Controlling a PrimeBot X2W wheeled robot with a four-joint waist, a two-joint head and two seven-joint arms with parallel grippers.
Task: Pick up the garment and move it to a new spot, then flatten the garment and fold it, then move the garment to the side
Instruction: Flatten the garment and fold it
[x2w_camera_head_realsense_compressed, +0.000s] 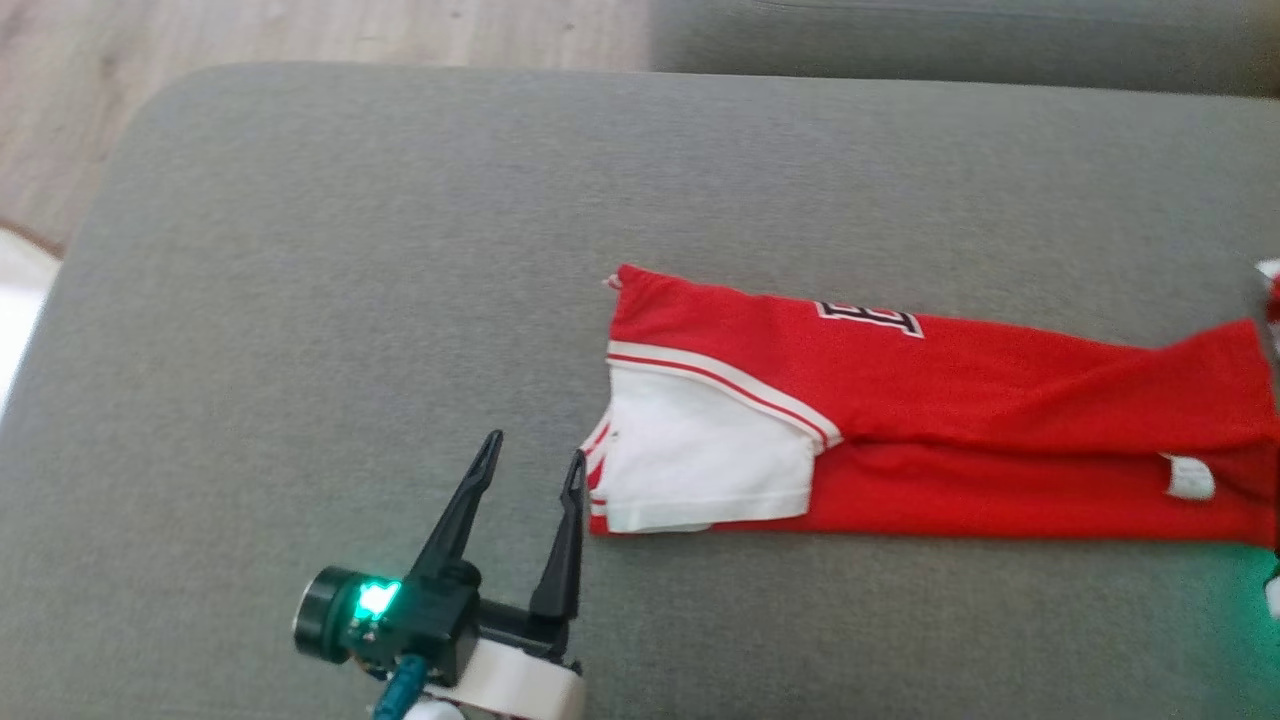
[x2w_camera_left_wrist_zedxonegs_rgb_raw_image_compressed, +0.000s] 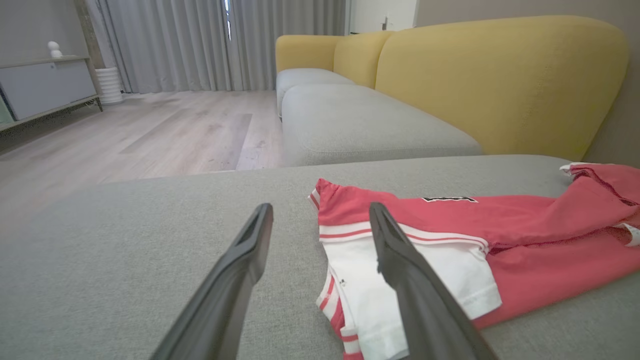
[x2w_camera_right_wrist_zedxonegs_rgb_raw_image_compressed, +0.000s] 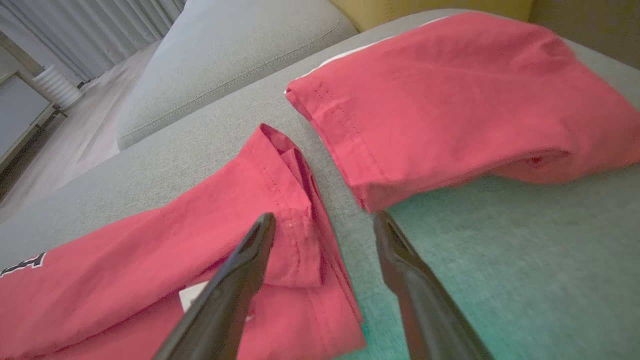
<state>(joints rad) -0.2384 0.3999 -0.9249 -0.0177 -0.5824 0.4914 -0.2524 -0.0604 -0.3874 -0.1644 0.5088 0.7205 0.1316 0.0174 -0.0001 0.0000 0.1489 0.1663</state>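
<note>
The garment (x2w_camera_head_realsense_compressed: 950, 420), a red jersey with a white sleeve and a black-and-white letter patch, lies folded into a long band on the grey cushion (x2w_camera_head_realsense_compressed: 350, 250). My left gripper (x2w_camera_head_realsense_compressed: 535, 447) stands open just left of the sleeve end, with nothing between its fingers. In the left wrist view the garment (x2w_camera_left_wrist_zedxonegs_rgb_raw_image_compressed: 450, 225) lies partly behind the right finger of that gripper (x2w_camera_left_wrist_zedxonegs_rgb_raw_image_compressed: 320, 207). The right wrist view shows my right gripper (x2w_camera_right_wrist_zedxonegs_rgb_raw_image_compressed: 324, 216) open and empty over the hem end of the garment (x2w_camera_right_wrist_zedxonegs_rgb_raw_image_compressed: 225, 220), left finger above the cloth.
A second folded red cloth (x2w_camera_right_wrist_zedxonegs_rgb_raw_image_compressed: 450, 100) lies just beyond the hem end. A yellow sofa back (x2w_camera_left_wrist_zedxonegs_rgb_raw_image_compressed: 500, 75) rises behind the cushion. Wooden floor (x2w_camera_head_realsense_compressed: 300, 30) lies past the cushion's rounded far-left corner. Bare grey cushion stretches left of the garment.
</note>
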